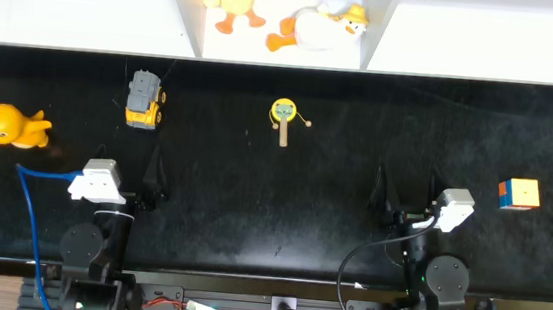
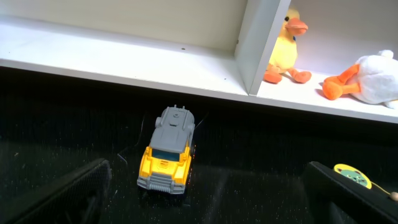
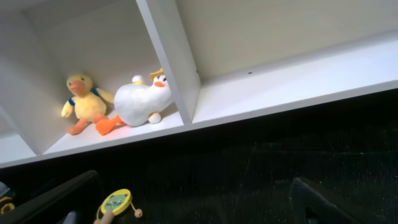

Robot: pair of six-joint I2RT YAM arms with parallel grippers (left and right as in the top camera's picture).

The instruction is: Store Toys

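Even light from above fell on the scene. The white shelf was bright, close to glare; the black table was dark, with pale specks. Shadows on the shelf were short and soft. Fingers of the left pincer and right pincer were dim and out of focus at close range.

A yellow truck sits just beyond the left pincer; a colourful cube lies right of the right pincer, on the black tabletop.
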